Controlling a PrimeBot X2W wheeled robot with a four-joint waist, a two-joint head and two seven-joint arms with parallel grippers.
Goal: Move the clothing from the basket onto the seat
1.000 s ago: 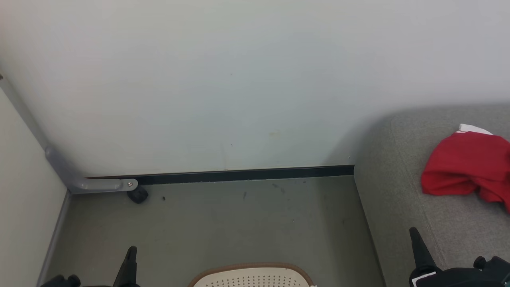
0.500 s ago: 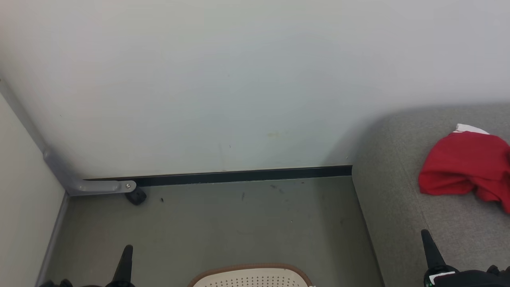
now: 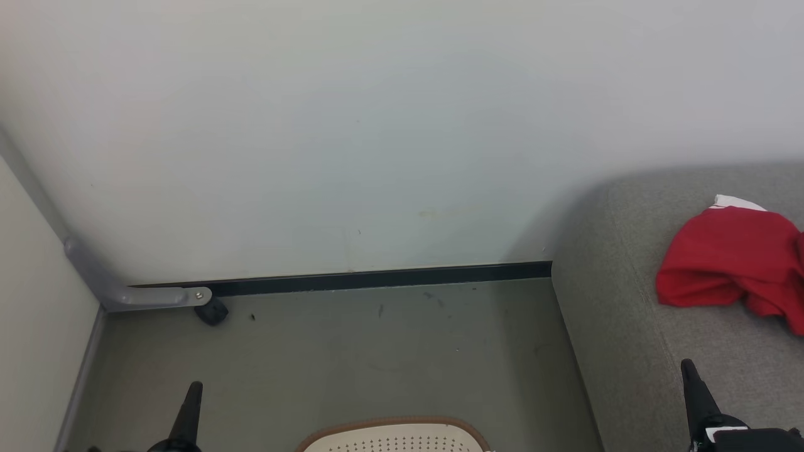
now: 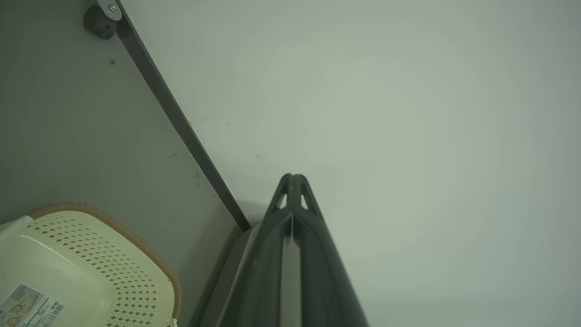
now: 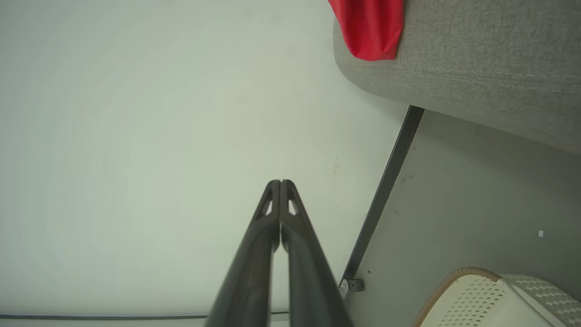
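Red clothing (image 3: 732,260) with a white edge lies crumpled on the grey seat (image 3: 634,326) at the right; the right wrist view shows a red fold (image 5: 370,27) hanging over the seat's edge (image 5: 454,68). The cream basket (image 3: 396,437) with its brown rim peeks in at the bottom centre, and its inside (image 4: 68,268) shows only a paper label. My left gripper (image 3: 190,402) is low at the left, shut and empty, fingertips together (image 4: 292,181). My right gripper (image 3: 691,383) is over the seat's front part, shut with nothing in it (image 5: 279,186).
A pale wall (image 3: 377,125) with a dark baseboard (image 3: 377,276) stands behind the grey-green floor (image 3: 345,358). A grey bracket (image 3: 151,295) and a small black wheel (image 3: 212,311) sit in the left corner.
The head view has drifted slightly. Both grippers have stayed at about the same height, the right one shifting rightward. The red clothing stays on the seat.
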